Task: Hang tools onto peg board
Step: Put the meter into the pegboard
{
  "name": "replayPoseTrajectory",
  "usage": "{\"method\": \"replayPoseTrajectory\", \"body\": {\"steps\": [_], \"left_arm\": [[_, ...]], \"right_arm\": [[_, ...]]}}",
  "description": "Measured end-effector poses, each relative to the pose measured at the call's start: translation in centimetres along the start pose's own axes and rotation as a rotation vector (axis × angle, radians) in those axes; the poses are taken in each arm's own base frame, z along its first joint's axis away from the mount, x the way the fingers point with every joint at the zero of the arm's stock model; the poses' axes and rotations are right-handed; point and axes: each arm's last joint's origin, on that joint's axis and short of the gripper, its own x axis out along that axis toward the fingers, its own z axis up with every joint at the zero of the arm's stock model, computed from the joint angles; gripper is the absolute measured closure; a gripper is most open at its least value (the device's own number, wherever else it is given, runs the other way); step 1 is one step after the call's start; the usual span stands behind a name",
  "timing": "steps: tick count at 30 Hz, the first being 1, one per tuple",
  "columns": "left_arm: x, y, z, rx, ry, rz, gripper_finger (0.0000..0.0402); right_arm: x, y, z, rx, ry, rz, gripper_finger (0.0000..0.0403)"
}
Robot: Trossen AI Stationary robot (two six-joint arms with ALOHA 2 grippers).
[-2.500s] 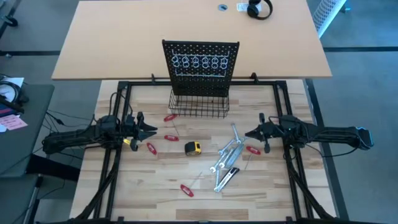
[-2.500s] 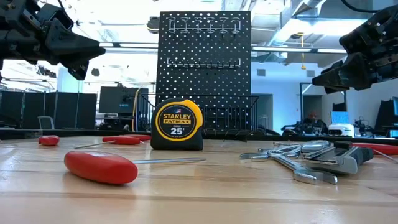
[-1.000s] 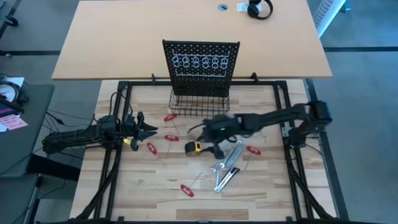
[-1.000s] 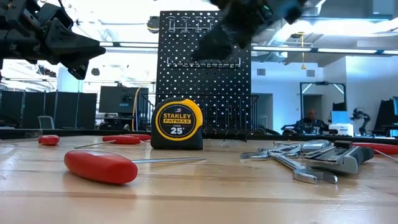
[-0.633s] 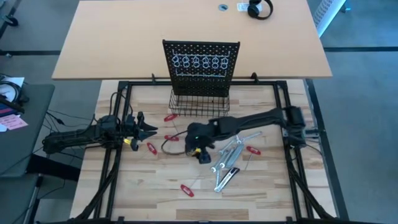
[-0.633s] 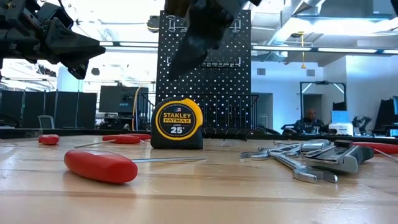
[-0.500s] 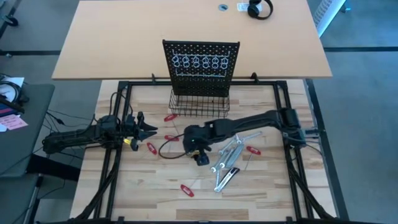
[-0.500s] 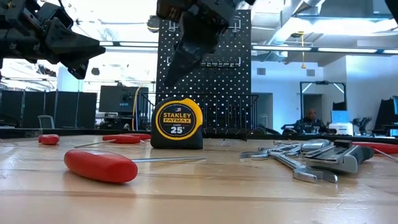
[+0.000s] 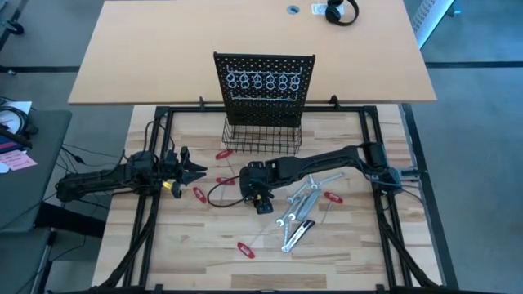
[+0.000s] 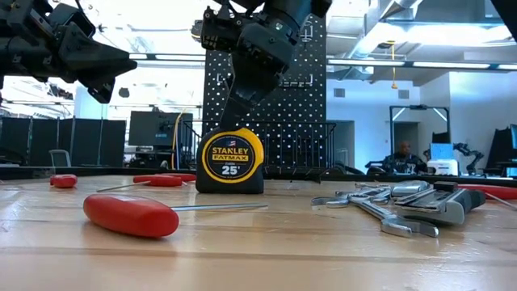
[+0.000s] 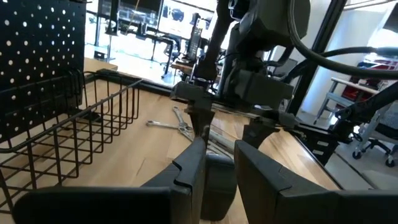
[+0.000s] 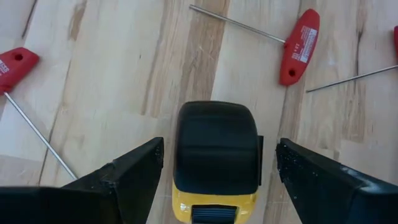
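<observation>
The black peg board (image 9: 263, 86) stands upright at the table's far edge, with a wire basket (image 9: 261, 137) at its base. Red-handled tools (image 9: 198, 193) lie scattered on the wood, and silver wrenches (image 9: 301, 206) lie in a heap right of centre. A yellow and black tape measure (image 12: 216, 149) stands upright on the table's middle (image 10: 230, 162). My right gripper (image 12: 219, 149) hangs just above it, slanting down, open, one finger on either side with a gap to each. My left gripper (image 9: 196, 171) waits level at the left edge, its fingers a little apart (image 11: 216, 163), with nothing between them.
One red-handled tool (image 10: 133, 216) lies near the front edge and another (image 12: 300, 46) just beyond the tape measure. A thin cable loop (image 9: 219, 194) hangs from my right arm. Headphones (image 9: 339, 12) lie on the tan table behind. A person (image 10: 401, 153) sits far off in the room.
My right gripper has gone toward the table's left and near edge, from beside the wrenches to above the tape measure. It has tipped downward and sunk. The tape measure and the tools have stayed where they were.
</observation>
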Motion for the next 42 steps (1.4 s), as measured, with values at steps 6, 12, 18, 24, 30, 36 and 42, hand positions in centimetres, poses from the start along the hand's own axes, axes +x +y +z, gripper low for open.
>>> {"method": "replayPoseTrajectory", "body": {"steps": [6,12,18,24,30,36,42], "left_arm": [[0.0,0.0,0.0,-0.004,0.0,0.0,0.0325],[0.0,0.0,0.0,-0.004,0.0,0.0,0.0325],[0.0,0.0,0.0,-0.004,0.0,-0.001,0.0325],[0.0,0.0,0.0,-0.004,0.0,0.0,0.0325],[0.0,0.0,0.0,-0.004,0.0,0.0,0.0325],[0.0,0.0,0.0,-0.025,0.0,0.0,0.0325],[0.0,0.0,0.0,-0.026,0.0,0.0,0.0325]], "right_arm": [[1.5,0.1,-0.6,-0.006,0.047,0.01,0.0085],[2.6,0.6,-0.9,-0.038,0.07,0.012,0.0099],[2.3,0.6,-0.7,-0.015,0.058,0.017,0.0128],[2.2,0.6,-0.7,-0.008,0.057,0.016,0.0137],[0.6,0.3,0.8,-0.047,0.05,-0.093,0.0154],[-2.3,-2.1,3.2,-0.082,-0.015,-0.213,0.0157],[-5.7,-6.0,4.5,-0.058,-0.045,-0.328,0.0158]]}}
